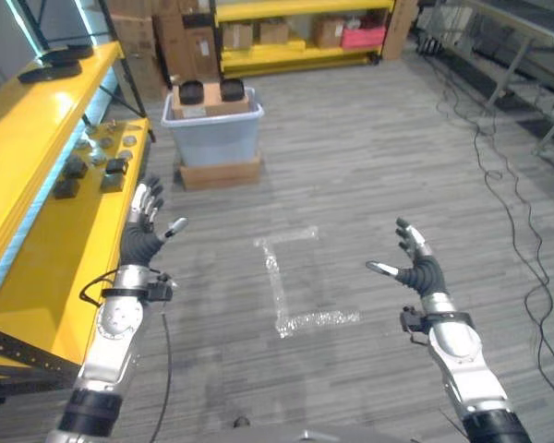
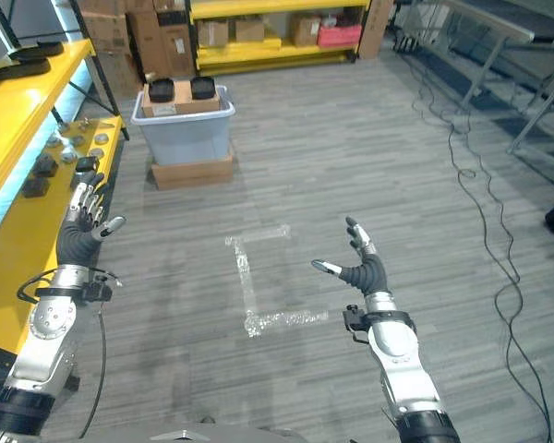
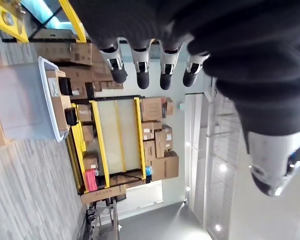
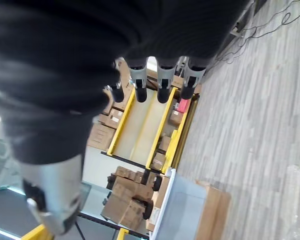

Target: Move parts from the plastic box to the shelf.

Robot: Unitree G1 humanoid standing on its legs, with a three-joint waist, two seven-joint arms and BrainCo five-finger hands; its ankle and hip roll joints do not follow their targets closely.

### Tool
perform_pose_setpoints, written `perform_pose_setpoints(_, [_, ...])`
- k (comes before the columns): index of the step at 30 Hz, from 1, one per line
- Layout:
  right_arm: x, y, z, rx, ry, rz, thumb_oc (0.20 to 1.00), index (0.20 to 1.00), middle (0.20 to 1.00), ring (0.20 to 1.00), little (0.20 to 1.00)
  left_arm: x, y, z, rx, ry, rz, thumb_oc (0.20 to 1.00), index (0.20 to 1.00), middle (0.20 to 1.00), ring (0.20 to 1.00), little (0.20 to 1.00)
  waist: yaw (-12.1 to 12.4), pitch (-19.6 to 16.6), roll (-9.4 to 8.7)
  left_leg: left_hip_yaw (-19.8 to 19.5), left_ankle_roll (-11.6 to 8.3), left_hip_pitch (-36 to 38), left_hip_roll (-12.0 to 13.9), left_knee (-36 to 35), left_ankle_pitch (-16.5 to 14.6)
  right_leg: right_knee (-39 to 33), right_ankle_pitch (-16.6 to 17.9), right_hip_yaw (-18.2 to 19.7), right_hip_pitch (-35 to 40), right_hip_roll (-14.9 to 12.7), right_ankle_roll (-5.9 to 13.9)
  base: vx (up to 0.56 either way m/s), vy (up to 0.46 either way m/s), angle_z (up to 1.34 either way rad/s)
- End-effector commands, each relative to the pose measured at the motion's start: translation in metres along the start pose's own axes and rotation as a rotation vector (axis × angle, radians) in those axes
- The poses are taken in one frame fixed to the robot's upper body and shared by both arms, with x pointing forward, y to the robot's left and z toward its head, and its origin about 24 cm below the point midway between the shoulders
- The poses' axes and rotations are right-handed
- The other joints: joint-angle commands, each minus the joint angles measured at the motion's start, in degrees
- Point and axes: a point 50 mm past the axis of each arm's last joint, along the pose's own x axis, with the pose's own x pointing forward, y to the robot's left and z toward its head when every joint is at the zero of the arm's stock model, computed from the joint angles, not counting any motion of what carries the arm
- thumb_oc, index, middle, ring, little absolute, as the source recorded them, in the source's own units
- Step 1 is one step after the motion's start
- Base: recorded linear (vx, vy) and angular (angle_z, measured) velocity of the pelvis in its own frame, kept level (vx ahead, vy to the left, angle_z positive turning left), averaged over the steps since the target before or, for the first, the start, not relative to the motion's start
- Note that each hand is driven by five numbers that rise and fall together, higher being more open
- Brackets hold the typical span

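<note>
Two black round parts (image 1: 211, 89) sat on cardboard atop the pale-blue plastic box (image 1: 212, 134) at 11 o'clock; the left hand (image 1: 144, 224) and right hand (image 1: 412, 258) hung spread, empty, the left one beside the yellow shelf (image 1: 69, 231).

L hand (image 1: 146, 242), R hand (image 1: 415, 268): spread, empty.

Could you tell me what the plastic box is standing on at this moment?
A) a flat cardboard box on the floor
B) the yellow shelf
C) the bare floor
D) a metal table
A: the plastic box stands on a flat cardboard box that lies on the floor, apart from the yellow shelf, while the left hand and right hand are both open and empty.
</note>
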Motion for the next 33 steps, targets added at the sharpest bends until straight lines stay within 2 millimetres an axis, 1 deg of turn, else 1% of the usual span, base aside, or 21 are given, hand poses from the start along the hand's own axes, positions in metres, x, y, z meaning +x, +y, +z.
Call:
perform_pose_setpoints(1, [0.012, 0.007, -0.005, 0.042, -0.018, 0.003, 1.0, 1.0, 1.0, 1.0, 1.0, 0.005, 0.003, -0.022, 0.006, 0.071, -0.031, 1.0, 1.0, 1.0, 1.0, 1.0, 0.8, -2.1, -2.96, -3.3, -3.63, 1.9, 5.6, 5.6, -11.2, 2.4, -4.7, 3.6, -2.5, -5.2, 8.16, 0.02, -0.09, -0.06])
perform_pose_setpoints(5, [0.015, 0.016, 0.002, 0.064, -0.045, 0.049, 1.0, 1.0, 1.0, 1.0, 1.0, -0.002, -0.006, -0.033, -0.056, 0.136, -0.048, 1.0, 1.0, 1.0, 1.0, 1.0, 0.6, -0.6, -2.91, -3.1, -4.15, 1.1, 6.1, 8.9, -12.6, 5.2, -5.6, 4.4, -3.8, -4.4, 7.39, 0.03, -0.107, -0.02])
perform_pose_setpoints(7, [0.019, 0.017, 0.006, 0.066, -0.068, 0.069, 1.0, 1.0, 1.0, 1.0, 1.0, -0.004, -0.006, -0.034, -0.058, 0.146, -0.061, 1.0, 1.0, 1.0, 1.0, 1.0, 0.8, 0.7, -3.03, -2.7, -4.62, -1.1, 6.0, 15.5, -13.8, 6.5, -6.5, 5.1, -3.5, -3.9, 6.43, 0.05, -0.095, -0.14])
perform_pose_setpoints(8, [0.02, 0.017, 0.008, 0.065, -0.075, 0.08, 1.0, 1.0, 1.0, 1.0, 1.0, -0.004, -0.007, -0.035, -0.061, 0.149, -0.065, 1.0, 1.0, 1.0, 1.0, 1.0, 1.0, 1.5, -3.25, -2.8, -4.9, -2.8, 6.1, 20.5, -13.2, 6.8, -6.7, 5.2, -3.0, -3.8, 5.77, 0.07, -0.184, -0.11])
perform_pose_setpoints(9, [0.021, 0.016, 0.008, 0.06, -0.076, 0.089, 1.0, 1.0, 1.0, 1.0, 1.0, -0.003, -0.007, -0.035, -0.07, 0.152, -0.06, 1.0, 1.0, 1.0, 1.0, 1.0, 1.9, 3.8, -3.88, -4.8, -5.63, -7.6, 5.6, 30.3, -8.2, 7.2, -6.5, 5.4, -1.7, -3.7, 4.2, 0.03, -0.138, -0.08])
perform_pose_setpoints(10, [0.021, 0.015, 0.009, 0.06, -0.077, 0.089, 1.0, 1.0, 1.0, 1.0, 1.0, -0.003, -0.007, -0.035, -0.07, 0.151, -0.06, 1.0, 1.0, 1.0, 1.0, 1.0, 1.6, 3.8, -3.66, -5.3, -5.67, -8.4, 5.7, 31.3, -8.5, 7.3, -6.6, 4.9, -1.9, -3.6, 4.18, 0.01, -0.121, -0.02])
perform_pose_setpoints(12, [0.025, 0.013, 0.011, 0.05, -0.087, 0.095, 1.0, 1.0, 1.0, 1.0, 1.0, -0.001, -0.006, -0.034, -0.055, 0.147, -0.058, 1.0, 1.0, 1.0, 1.0, 1.0, 2.2, 5.3, -4.32, -7.8, -5.89, -13.1, 4.0, 38.1, -5.8, 6.9, -6.6, 4.8, -0.9, -3.9, 3.25, 0.08, -0.054, 0.02])
perform_pose_setpoints(14, [0.027, 0.011, 0.011, 0.037, -0.086, 0.091, 1.0, 1.0, 1.0, 1.0, 1.0, -0.002, -0.008, -0.036, -0.056, 0.153, -0.053, 1.0, 1.0, 1.0, 1.0, 1.0, 2.6, 5.1, -4.48, -6.9, -5.23, -14.9, 4.3, 33.3, -7.9, 5.7, -7.1, 4.3, 0.3, -4.6, 3.5, 0.24, 0.054, 0.05])
perform_pose_setpoints(15, [0.029, 0.01, 0.013, 0.039, -0.094, 0.081, 1.0, 1.0, 1.0, 1.0, 1.0, -0.002, -0.009, -0.036, -0.043, 0.154, -0.058, 1.0, 1.0, 1.0, 1.0, 1.0, 3.0, 4.7, -3.97, -6.1, -4.95, -15.4, 4.3, 26.1, -8.9, 4.0, -7.5, 3.7, 0.9, -4.8, 3.95, 0.21, 0.107, 0.17])
perform_pose_setpoints(18, [0.034, 0.01, 0.015, 0.041, -0.106, 0.07, 1.0, 1.0, 1.0, 1.0, 1.0, 0.001, -0.011, -0.036, -0.038, 0.147, -0.061, 1.0, 1.0, 1.0, 1.0, 1.0, 3.4, 4.7, -4.13, -5.4, -5.23, -16.6, 4.0, 21.6, -7.3, 2.4, -7.5, 3.1, 1.6, -5.3, 4.1, 0.11, 0.095, 0.24])
perform_pose_setpoints(19, [0.042, 0.015, 0.018, 0.048, -0.12, 0.056, 1.0, 1.0, 1.0, 1.0, 1.0, 0.011, -0.014, -0.032, -0.033, 0.113, -0.055, 1.0, 1.0, 1.0, 1.0, 1.0, 4.3, 4.5, -3.38, -5.9, -5.75, -17.8, 3.2, 14.9, -4.5, 0.9, -8.2, 2.9, 2.2, -5.0, 4.48, 0.2, 0.197, 0.21])
perform_pose_setpoints(20, [0.044, 0.018, 0.02, 0.042, -0.132, 0.063, 1.0, 1.0, 1.0, 1.0, 1.0, 0.013, -0.016, -0.029, -0.038, 0.096, -0.055, 1.0, 1.0, 1.0, 1.0, 1.0, 4.4, 3.8, -2.71, -6.7, -5.0, -16.7, 2.7, 11.4, -4.4, 1.2, -8.9, 3.1, 2.5, -4.8, 5.04, 0.37, 0.375, 0.03])
perform_pose_setpoints(21, [0.044, 0.02, 0.021, 0.016, -0.135, 0.064, 1.0, 1.0, 1.0, 1.0, 1.0, 0.018, -0.02, -0.026, -0.027, 0.076, -0.072, 1.0, 1.0, 1.0, 1.0, 1.0, 4.4, 2.9, -2.39, -6.3, -4.13, -15.8, 1.9, 10.7, -4.0, 2.0, -9.9, 2.6, 3.2, -6.2, 6.28, 0.26, 0.266, -0.1])
perform_pose_setpoints(23, [0.044, 0.021, 0.021, 0.006, -0.137, 0.063, 1.0, 1.0, 1.0, 1.0, 1.0, 0.021, -0.022, -0.025, -0.006, 0.066, -0.087, 1.0, 1.0, 1.0, 1.0, 1.0, 4.2, 2.4, -2.61, -6.6, -3.32, -15.1, 0.9, 10.9, -4.7, 4.0, -10.1, 2.7, 3.0, -7.3, 6.91, 0.3, 0.264, -0.24])
perform_pose_setpoints(24, [0.047, 0.026, 0.023, 0.015, -0.141, 0.071, 1.0, 1.0, 1.0, 1.0, 1.0, 0.028, -0.024, -0.021, 0.002, 0.047, -0.104, 1.0, 1.0, 1.0, 1.0, 1.0, 3.7, 2.5, -3.12, -6.0, -1.87, -13.0, -0.6, 11.6, -6.7, 12.4, -7.3, 2.7, 0.1, -9.4, 8.43, 0.3, 0.247, -0.06])
perform_pose_setpoints(25, [0.047, 0.026, 0.023, 0.015, -0.142, 0.071, 1.0, 1.0, 1.0, 1.0, 1.0, 0.029, -0.024, -0.021, 0.003, 0.046, -0.104, 1.0, 1.0, 1.0, 1.0, 1.0, 3.8, 2.6, -3.21, -5.9, -1.85, -13.0, -0.6, 11.7, -6.7, 12.9, -7.5, 2.8, -0.1, -9.4, 8.45, 0.28, 0.221, -0.03])
perform_pose_setpoints(26, [0.049, 0.03, 0.024, 0.01, -0.142, 0.083, 1.0, 1.0, 1.0, 1.0, 1.0, 0.032, -0.025, -0.02, 0.014, 0.044, -0.107, 1.0, 1.0, 1.0, 1.0, 1.0, 3.3, 3.5, -3.62, -5.9, -1.38, -12.0, -1.0, 12.0, -7.4, 18.2, -3.2, 3.9, -2.4, -9.7, 8.68, 0.2, 0.138, 0.0])
perform_pose_setpoints(27, [0.047, 0.033, 0.024, 0.006, -0.141, 0.101, 1.0, 1.0, 1.0, 1.0, 1.0, 0.031, -0.022, -0.019, 0.026, 0.045, -0.106, 1.0, 1.0, 1.0, 1.0, 1.0, 2.9, 4.5, -3.5, -6.0, -0.71, -10.0, -1.2, 11.9, -8.3, 23.9, 0.6, 4.6, -4.8, -9.3, 8.01, 0.29, 0.192, 0.02])
perform_pose_setpoints(28, [0.047, 0.036, 0.025, 0.004, -0.142, 0.113, 1.0, 1.0, 1.0, 1.0, 1.0, 0.031, -0.021, -0.019, 0.03, 0.046, -0.108, 1.0, 1.0, 1.0, 1.0, 1.0, 2.9, 4.7, -3.29, -5.7, -0.45, -8.9, -0.9, 11.6, -8.7, 26.3, 2.7, 3.8, -6.2, -9.9, 7.83, 0.31, 0.155, 0.18])
perform_pose_setpoints(32, [0.045, 0.038, 0.023, 0.016, -0.132, 0.129, 1.0, 1.0, 1.0, 1.0, 1.0, 0.03, -0.02, -0.019, 0.049, 0.045, -0.115, 1.0, 1.0, 1.0, 1.0, 1.0, 2.6, 5.1, -3.5, -4.6, -0.34, -6.6, -0.3, 10.5, -9.4, 24.3, 3.9, 1.7, -7.4, -11.0, 7.83, 0.21, 0.052, 0.1])
perform_pose_setpoints(33, [0.042, 0.038, 0.021, 0.022, -0.118, 0.14, 1.0, 1.0, 1.0, 1.0, 1.0, 0.027, -0.018, -0.018, 0.051, 0.049, -0.119, 1.0, 1.0, 1.0, 1.0, 1.0, 2.1, 4.8, -3.42, -3.4, -0.5, -5.2, 0.3, 9.6, -10.4, 19.9, 1.9, -1.0, -9.5, -10.8, 8.12, 0.31, 0.055, 0.01])
